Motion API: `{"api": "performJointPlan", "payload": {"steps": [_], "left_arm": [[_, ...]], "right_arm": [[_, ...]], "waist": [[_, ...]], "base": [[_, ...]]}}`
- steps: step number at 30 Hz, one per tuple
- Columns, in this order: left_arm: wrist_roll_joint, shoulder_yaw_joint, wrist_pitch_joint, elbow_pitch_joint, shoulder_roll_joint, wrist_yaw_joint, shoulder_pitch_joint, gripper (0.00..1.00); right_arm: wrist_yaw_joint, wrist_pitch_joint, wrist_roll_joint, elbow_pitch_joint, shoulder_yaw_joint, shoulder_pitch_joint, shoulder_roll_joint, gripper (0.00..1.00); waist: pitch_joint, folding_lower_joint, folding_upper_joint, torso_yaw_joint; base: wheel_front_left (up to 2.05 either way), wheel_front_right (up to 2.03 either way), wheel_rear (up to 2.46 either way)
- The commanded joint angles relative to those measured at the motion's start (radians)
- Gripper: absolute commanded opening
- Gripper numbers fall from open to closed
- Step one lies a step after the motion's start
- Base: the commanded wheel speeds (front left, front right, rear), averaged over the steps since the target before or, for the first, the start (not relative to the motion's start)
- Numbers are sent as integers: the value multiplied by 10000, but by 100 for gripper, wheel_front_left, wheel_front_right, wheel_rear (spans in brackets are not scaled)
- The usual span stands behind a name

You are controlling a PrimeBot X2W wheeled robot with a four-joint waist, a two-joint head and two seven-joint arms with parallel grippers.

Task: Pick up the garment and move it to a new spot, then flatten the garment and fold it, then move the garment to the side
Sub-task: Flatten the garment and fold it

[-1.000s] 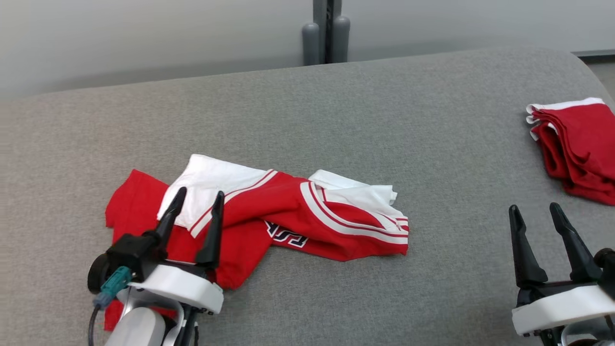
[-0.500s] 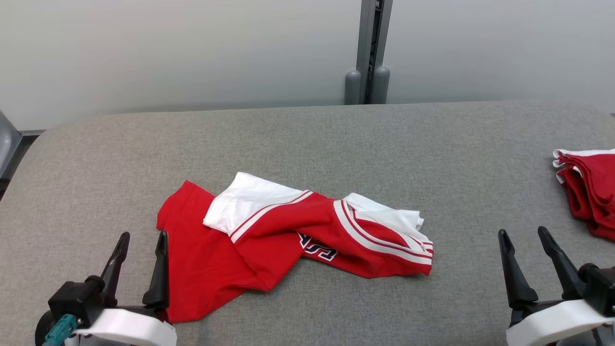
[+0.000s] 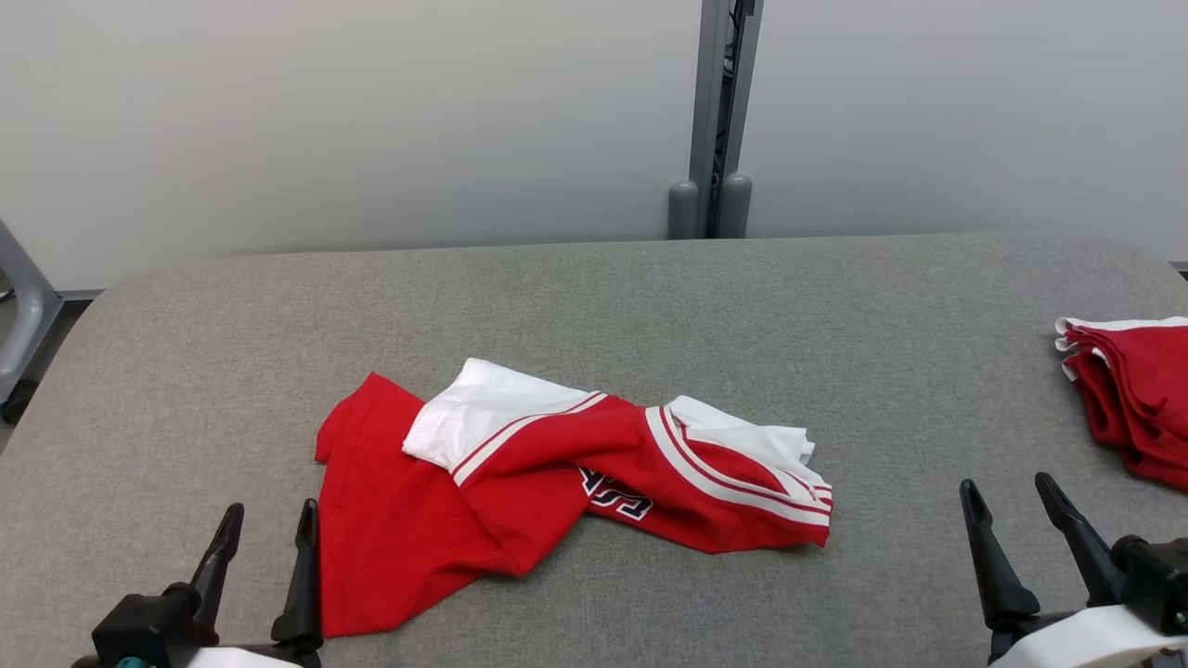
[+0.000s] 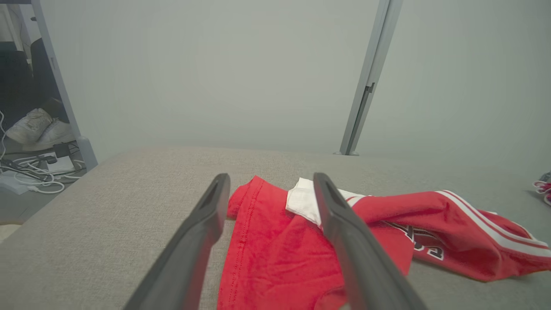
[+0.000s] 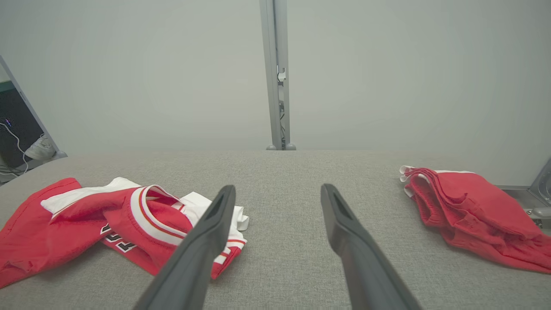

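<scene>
The left gripper (image 3: 271,510) stands with both dark fingers spread and nothing between them, low at the near left, its right finger just beside the near-left hem of the garment (image 3: 418,529). A second ago those fingers hung over the white and red folds; they have since drawn back toward the robot and off the cloth. The right gripper (image 3: 1006,482) is likewise spread and empty at the near right, well apart from the cloth, much as it was. The whole head view has also shifted and now takes in more wall, which is the camera moving, not the shirt.

The garment lies crumpled about the middle of the grey table (image 3: 594,297), red body to the left, white sleeve and striped cuffs bunched over it toward the right, the lettering partly hidden. A red pile (image 3: 1137,399) sits at the right edge. To my eye the move to a new spot is finished and flattening comes next, starting from the hem and the bunched sleeve
</scene>
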Motion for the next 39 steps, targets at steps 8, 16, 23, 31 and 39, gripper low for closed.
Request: {"api": "performJointPlan", "payload": {"steps": [8,16,23,31,39], "left_arm": [[131,-15,171,-372,167,202,190,100],[141,-69,271,-490,222,294,262,100],[152,-148,333,-570,253,339,128,100],[334,-472,336,-702,149,141,-759,100],[372,-774,69,-265,-179,-106,-1782,100]], "right_arm": [[-3,84,-43,-137,-32,73,-67,100],[-3,76,-19,-135,-105,111,-49,100],[-3,111,19,-82,-169,-6,-23,100],[-3,61,376,322,155,-1099,-384,100],[-3,425,983,1560,1723,-3263,-1430,100]], "waist": [[-6,0,0,13],[25,0,0,46],[72,0,0,162],[932,0,0,1110],[2056,0,0,2199]], "base": [[0,0,0],[0,0,0],[0,0,0],[0,0,0],[0,0,0]]}}
